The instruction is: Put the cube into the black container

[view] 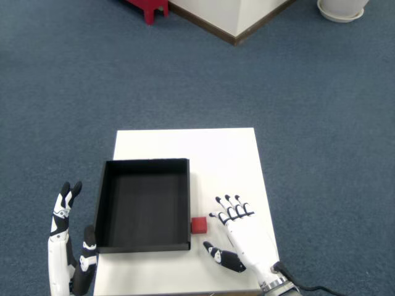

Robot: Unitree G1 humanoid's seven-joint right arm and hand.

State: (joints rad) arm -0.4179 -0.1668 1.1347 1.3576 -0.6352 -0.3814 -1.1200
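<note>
A small red cube (199, 225) lies on the white table (216, 160), just right of the black container's (144, 205) right wall, near its front corner. The container is a shallow black tray with nothing inside. My right hand (241, 237) hovers over the table's front right part, fingers spread and thumb out toward the cube, open and holding nothing. Its fingertips sit a short way right of the cube, not touching it. The left hand (65, 246) is off the table's left edge, fingers up.
Blue carpet surrounds the small table. A red object (148, 7) and a white wall corner with a brown base (231, 21) stand at the far top. A white round base (341, 8) is at the top right.
</note>
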